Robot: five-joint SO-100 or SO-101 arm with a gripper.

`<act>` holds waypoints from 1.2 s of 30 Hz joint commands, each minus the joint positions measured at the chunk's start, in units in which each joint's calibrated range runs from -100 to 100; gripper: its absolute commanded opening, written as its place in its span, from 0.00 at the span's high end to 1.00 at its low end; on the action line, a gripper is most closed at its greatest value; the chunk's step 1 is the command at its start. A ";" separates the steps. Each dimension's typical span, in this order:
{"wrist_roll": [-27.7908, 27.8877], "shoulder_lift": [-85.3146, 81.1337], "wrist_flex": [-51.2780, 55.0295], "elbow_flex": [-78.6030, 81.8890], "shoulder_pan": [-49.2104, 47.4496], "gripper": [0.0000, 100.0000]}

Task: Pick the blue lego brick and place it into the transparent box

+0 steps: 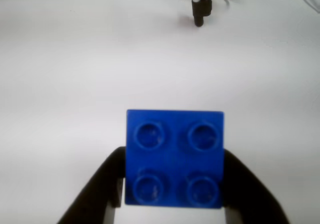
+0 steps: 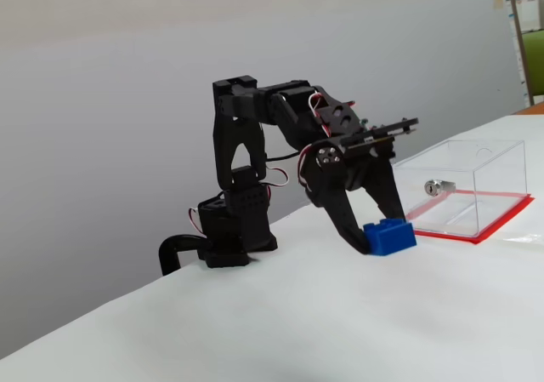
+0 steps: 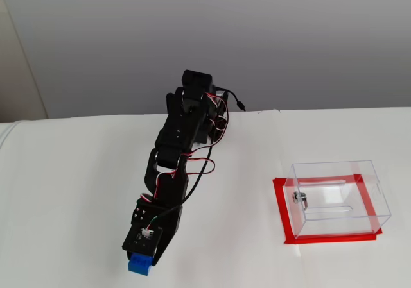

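Observation:
The blue lego brick [image 1: 173, 156], four studs facing the wrist camera, sits between the two black fingers of my gripper [image 1: 172, 184], which is shut on it. In a fixed view the brick [image 2: 390, 236] is at the fingertips of my gripper [image 2: 384, 234], well above the white table and just left of the transparent box [image 2: 463, 186]. It does not touch the table. In another fixed view the brick [image 3: 140, 264] pokes out under my gripper [image 3: 142, 261], well left of the box [image 3: 337, 198], which has a red base rim and a silver lock [image 3: 299, 199].
A black-tipped pole with dark cables [image 1: 199, 9] stands at the far end of the white table in the wrist view. The arm's base [image 2: 231, 229] is clamped at the table's back edge. Shelving [image 2: 527, 42] shows far right.

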 commanded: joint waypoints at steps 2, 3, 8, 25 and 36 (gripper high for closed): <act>1.94 -10.14 5.94 -2.73 -3.38 0.97; 2.41 -11.50 7.25 -2.73 -4.27 0.97; 2.57 -17.69 11.34 -2.73 -9.22 0.97; 2.88 -31.18 23.61 -2.73 -35.62 0.97; 2.88 -32.62 24.91 -2.73 -57.21 0.97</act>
